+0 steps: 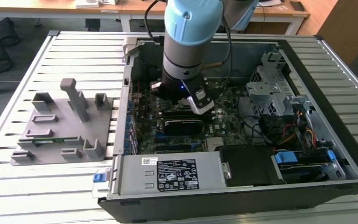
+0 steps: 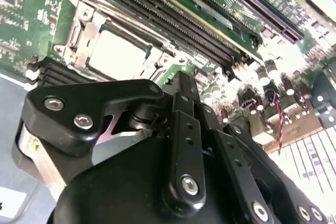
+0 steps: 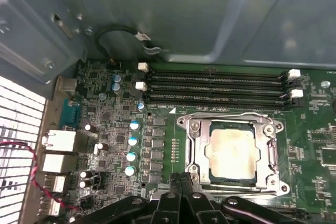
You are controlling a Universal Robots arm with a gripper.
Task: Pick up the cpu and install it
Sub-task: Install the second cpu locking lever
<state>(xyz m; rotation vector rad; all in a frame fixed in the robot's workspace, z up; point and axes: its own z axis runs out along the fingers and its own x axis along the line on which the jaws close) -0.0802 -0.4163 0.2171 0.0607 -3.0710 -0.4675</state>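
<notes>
The cpu [image 3: 232, 150] lies flat inside the metal-framed socket [image 3: 191, 145] on the green motherboard, silvery top up; the second wrist view also shows the cpu [image 2: 118, 53]. My gripper [image 3: 181, 182] hovers just off one edge of the socket, its two black fingers pressed together with nothing between them. In the second wrist view the gripper [image 2: 181, 85] and its black linkages stand just short of the socket frame. In the exterior view the arm [image 1: 188, 56] reaches down into the open computer case, over the middle of the board.
Black memory slots [image 3: 215, 85] run beside the socket. The case walls [image 1: 328, 107], drive cage [image 1: 269, 88], cables and power supply [image 1: 166, 175] ring the board. A grey plastic fixture [image 1: 61, 135] with a green strip [image 1: 48, 139] lies on the slatted table at the exterior view's left.
</notes>
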